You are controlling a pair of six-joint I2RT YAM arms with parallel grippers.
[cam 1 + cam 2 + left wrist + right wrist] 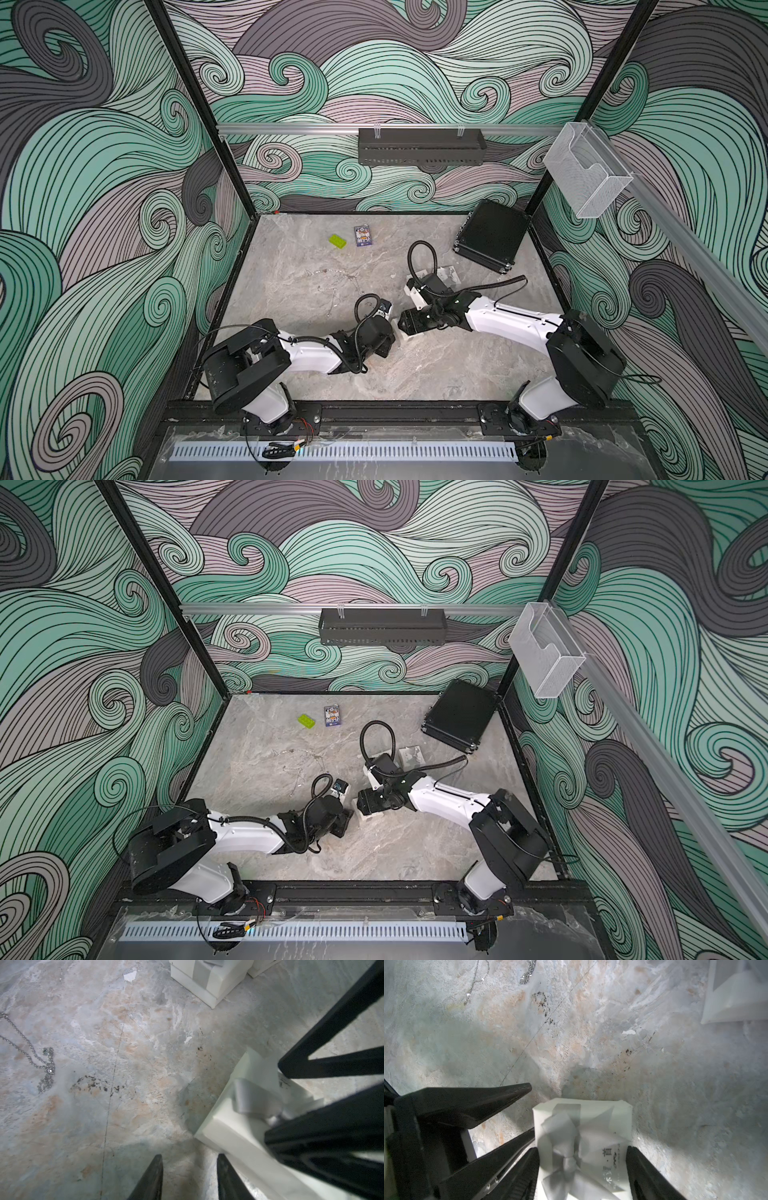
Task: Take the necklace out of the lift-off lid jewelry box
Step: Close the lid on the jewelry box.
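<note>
The jewelry box is white, closed, and tied with a grey ribbon bow. It stands on the marble table near the middle front, and only a white corner of it shows in both top views. My right gripper straddles the box, its fingers pressed against two opposite sides. My left gripper is open and holds nothing. It reaches in from the left, with one finger against the box's side. The necklace is hidden inside the box.
Loose silver chains lie on the table behind the left arm. A second white ribboned box stands behind the right wrist. A green brick, a card pack and a black case lie at the back.
</note>
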